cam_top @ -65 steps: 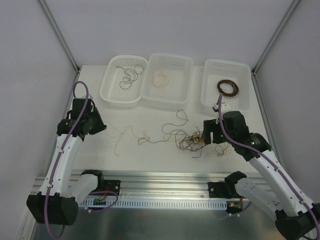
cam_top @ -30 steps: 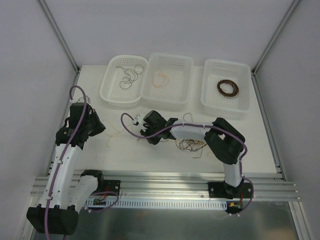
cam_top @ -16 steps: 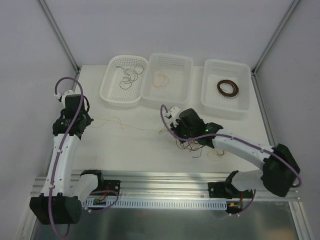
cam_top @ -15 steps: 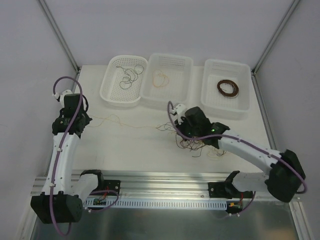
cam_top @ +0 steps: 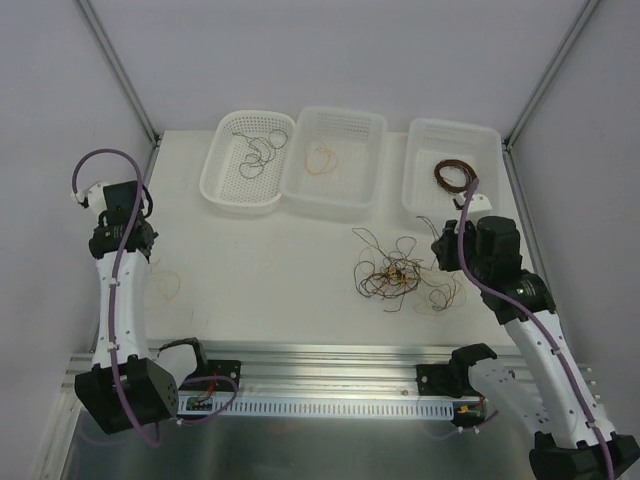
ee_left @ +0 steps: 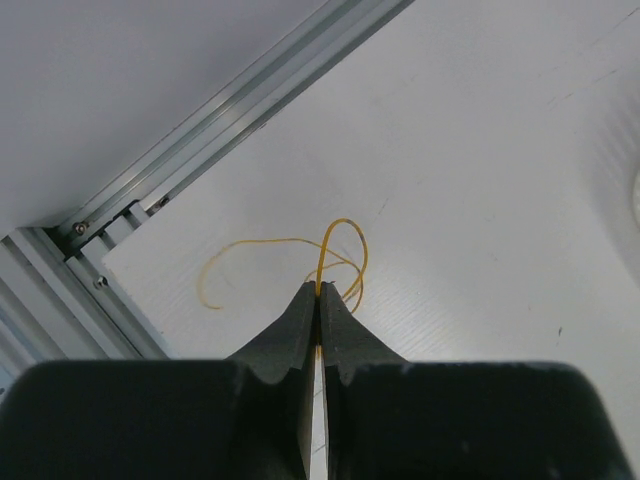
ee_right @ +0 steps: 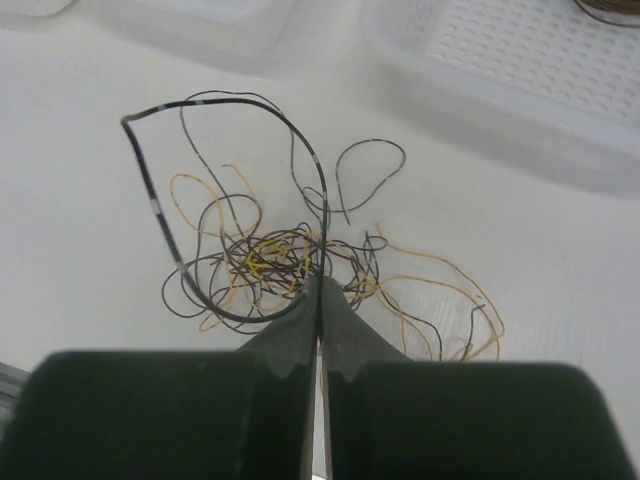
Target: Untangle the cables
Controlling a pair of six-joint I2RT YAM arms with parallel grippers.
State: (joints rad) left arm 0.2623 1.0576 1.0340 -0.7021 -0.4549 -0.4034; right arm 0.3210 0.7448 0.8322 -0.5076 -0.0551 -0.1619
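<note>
At the left edge of the worktop (cam_top: 280, 270), left claw (ee_left: 318, 295) pinches a yellow cable (ee_left: 340, 232). Right claw (ee_right: 320, 285) clamps a black cable (ee_right: 312, 155) from the tangled cables (ee_right: 265, 255); bare surface lies between.

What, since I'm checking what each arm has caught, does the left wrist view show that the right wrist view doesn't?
Only the left wrist view: the left gripper shut on one yellow wire, loose from any others, looping beside the aluminium rail. Only the right wrist view: the tangle of black and yellow wires, a black wire arching up to the shut right gripper, which seems to pinch it, and a white basket behind. Both: closed fingers and the white table.
</note>
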